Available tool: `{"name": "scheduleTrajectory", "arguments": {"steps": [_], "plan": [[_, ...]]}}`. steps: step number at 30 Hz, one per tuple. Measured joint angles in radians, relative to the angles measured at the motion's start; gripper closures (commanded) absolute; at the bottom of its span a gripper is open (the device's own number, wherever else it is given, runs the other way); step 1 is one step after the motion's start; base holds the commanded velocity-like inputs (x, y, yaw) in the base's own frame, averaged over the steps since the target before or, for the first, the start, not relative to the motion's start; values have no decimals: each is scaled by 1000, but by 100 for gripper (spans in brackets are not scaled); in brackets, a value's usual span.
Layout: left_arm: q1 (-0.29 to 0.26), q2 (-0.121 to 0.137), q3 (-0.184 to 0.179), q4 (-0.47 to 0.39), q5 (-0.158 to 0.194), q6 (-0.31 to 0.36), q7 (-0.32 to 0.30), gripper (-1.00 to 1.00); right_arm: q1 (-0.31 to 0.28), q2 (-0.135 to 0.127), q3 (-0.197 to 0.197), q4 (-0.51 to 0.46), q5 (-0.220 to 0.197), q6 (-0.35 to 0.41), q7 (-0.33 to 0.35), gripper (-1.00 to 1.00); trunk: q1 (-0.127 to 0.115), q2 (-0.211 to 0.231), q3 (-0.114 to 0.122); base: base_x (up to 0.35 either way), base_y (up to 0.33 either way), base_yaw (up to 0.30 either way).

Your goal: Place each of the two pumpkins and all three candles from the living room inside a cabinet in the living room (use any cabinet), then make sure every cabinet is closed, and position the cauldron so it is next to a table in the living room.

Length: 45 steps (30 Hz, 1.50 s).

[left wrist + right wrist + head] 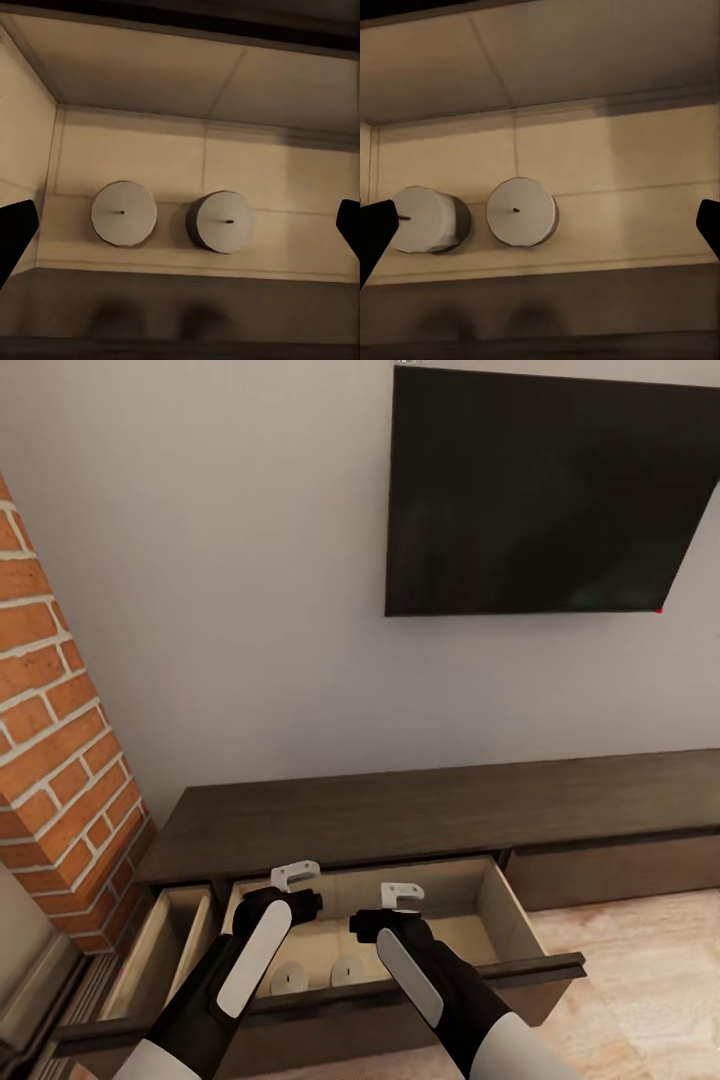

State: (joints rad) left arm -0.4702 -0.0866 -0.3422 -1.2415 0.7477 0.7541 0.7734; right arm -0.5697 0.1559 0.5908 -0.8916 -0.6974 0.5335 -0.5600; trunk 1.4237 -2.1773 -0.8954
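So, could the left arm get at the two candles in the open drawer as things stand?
Probably yes: the left gripper hangs open above the pulled-out drawer, and both candles stand upright on its floor with nothing over them.

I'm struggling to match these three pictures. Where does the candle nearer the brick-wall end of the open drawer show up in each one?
Head view: the candle stands on the pale floor of the drawer, near its front edge.
Left wrist view: the candle, seen from above, is the one nearer the drawer's corner.
Right wrist view: the candle is again the one nearer that corner.
Shared landmark: the second candle close beside it.
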Motion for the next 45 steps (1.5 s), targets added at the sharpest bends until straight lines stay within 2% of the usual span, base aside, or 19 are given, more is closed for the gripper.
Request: {"name": "scheduleTrajectory", "arguments": {"steps": [11, 23, 25, 29, 30, 37, 40, 45], "plan": [[0, 0, -1, 0, 0, 0, 0, -100, 0, -1, -2, 0, -1, -1, 1, -100, -42, 77, 42, -218, 55, -145], [0, 0, -1, 0, 0, 0, 0, -100, 0, -1, -5, -1, -2, -1, 1, -100, -88, 161, 93, -19, 4, -221], [0, 0, -1, 0, 0, 0, 0, -100, 0, -2, -21, -2, -2, 0, 2, -100, -96, 175, 102, 0, 0, -222], [0, 0, 0, 0, 0, 0, 0, -100, 0, -4, -110, -4, -1, 1, 5, -100, -111, 203, 119, 0, 0, -222], [0, 0, -1, 0, 0, 0, 0, -100, 0, -4, -121, -7, -1, 1, 5, -100, -115, 210, 123, 0, 0, -222], [0, 0, -1, 0, 0, 0, 0, -100, 0, -11, -168, -100, -1, 5, 5, -100, -142, 259, 153, 0, 0, -222], [0, 0, -1, 0, 0, 0, 0, -100, 0, -23, -192, -112, -2, 7, 5, -100, -153, 280, 165, 0, 0, -222], [0, 0, -1, 0, 0, 1, 0, -100, 0, -29, -209, -116, -2, 7, 5, -100, -173, 315, 187, 0, 0, -222]]}}
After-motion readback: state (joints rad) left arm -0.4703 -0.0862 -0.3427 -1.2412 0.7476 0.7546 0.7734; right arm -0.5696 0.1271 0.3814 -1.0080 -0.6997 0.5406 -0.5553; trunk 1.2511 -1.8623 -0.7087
